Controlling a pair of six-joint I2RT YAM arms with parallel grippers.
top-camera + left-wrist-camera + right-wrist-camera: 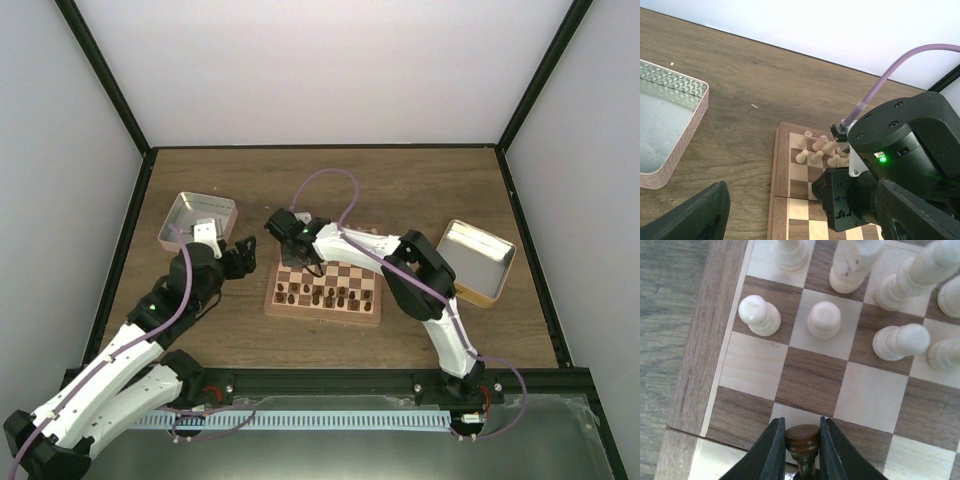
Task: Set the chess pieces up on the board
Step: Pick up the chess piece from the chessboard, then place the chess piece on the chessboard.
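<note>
A wooden table sits between white walls, with a metal tray near the left edge and another tray near the right. The chessboard lies at the middle. The right arm bends at the elbow over the board's right edge and reaches left along its far side. The right gripper points down, its fingers clamped on a dark brown chess piece near the left border. Cream pieces cluster at the far left corner, and dark pieces fill the near rows. The left arm stretches from the near left corner. The left gripper hangs just off the board's left edge, fingers apart and empty.
</note>
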